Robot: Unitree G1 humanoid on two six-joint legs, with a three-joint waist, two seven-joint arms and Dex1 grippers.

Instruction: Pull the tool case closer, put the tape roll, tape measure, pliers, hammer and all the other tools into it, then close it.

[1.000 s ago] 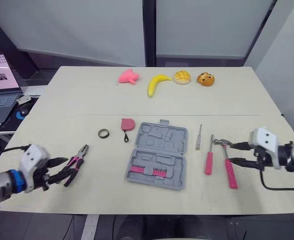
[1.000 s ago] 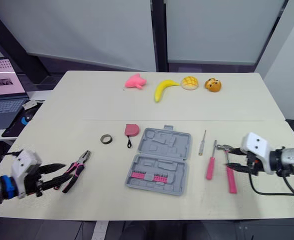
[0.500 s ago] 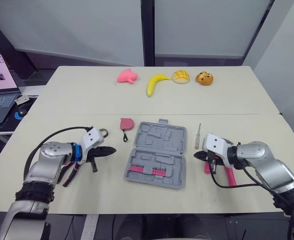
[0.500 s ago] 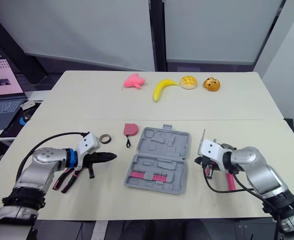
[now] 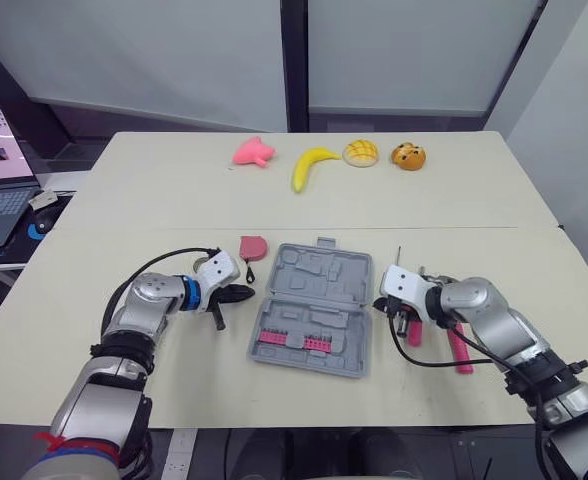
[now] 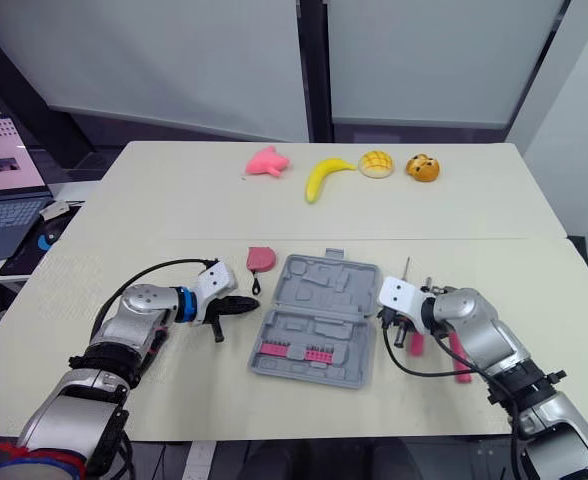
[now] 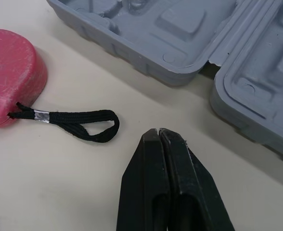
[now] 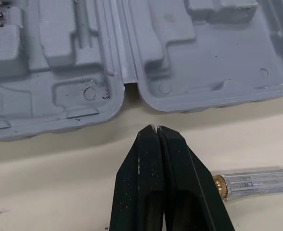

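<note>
Because both are pinched shut on nothing, the left gripper [image 5: 244, 293] and right gripper [image 5: 381, 303], flanking the open grey tool case [image 5: 314, 308] just ahead of each tip, may slip off its rim or skew it toward the tape measure [image 5: 252, 246] beside the left tip.

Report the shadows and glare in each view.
Left eye view: soft, even light, with a faint shadow along the near edge of the tool case. Left wrist view: the strap of the tape measure throws a thin shadow on the table. Right wrist view: glints on the clear handle of the screwdriver, and a dark band under the case's rim.
</note>
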